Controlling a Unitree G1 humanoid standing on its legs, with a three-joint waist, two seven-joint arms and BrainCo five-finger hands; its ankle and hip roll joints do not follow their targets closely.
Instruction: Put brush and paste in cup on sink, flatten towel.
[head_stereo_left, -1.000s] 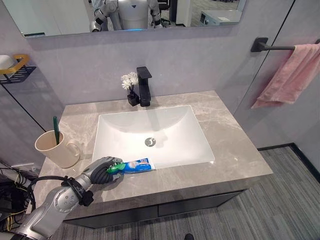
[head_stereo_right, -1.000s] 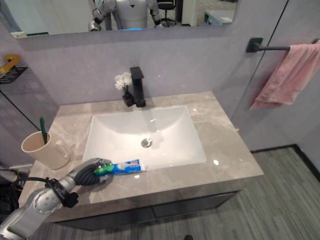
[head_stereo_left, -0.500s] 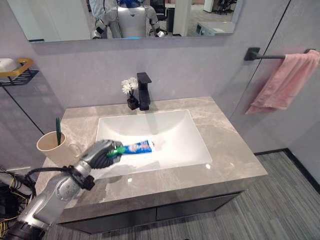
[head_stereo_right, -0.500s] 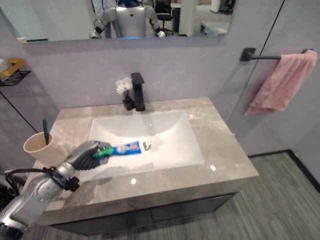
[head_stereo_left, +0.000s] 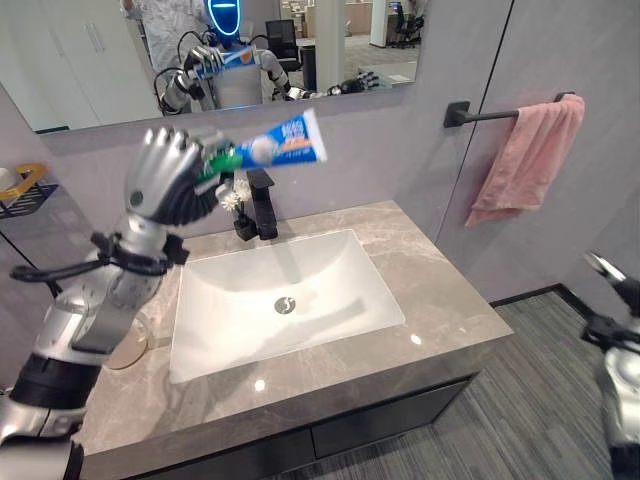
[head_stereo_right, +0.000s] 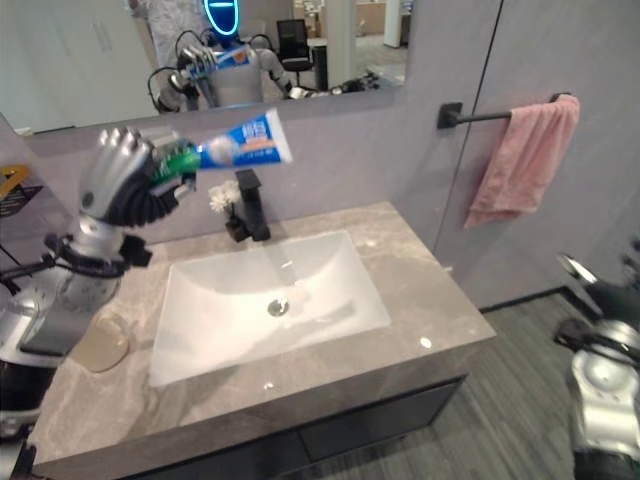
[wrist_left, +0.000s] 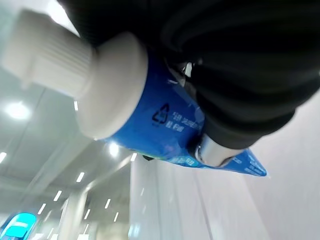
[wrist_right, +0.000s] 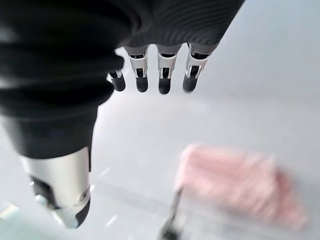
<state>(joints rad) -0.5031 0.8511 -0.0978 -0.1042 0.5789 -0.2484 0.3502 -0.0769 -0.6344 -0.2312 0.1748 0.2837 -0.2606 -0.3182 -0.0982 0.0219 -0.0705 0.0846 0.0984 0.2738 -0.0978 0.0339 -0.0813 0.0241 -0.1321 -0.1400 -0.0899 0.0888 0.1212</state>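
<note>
Left hand curled round blue toothpaste tube, white cap end in the grip, held high over sink front left part. Right hand fingers straight, empty

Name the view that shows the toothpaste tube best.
The left eye view: most of the toothpaste tube shows, held up by the left hand. The right eye view matches; the left wrist view shows its cap end close up.
</note>
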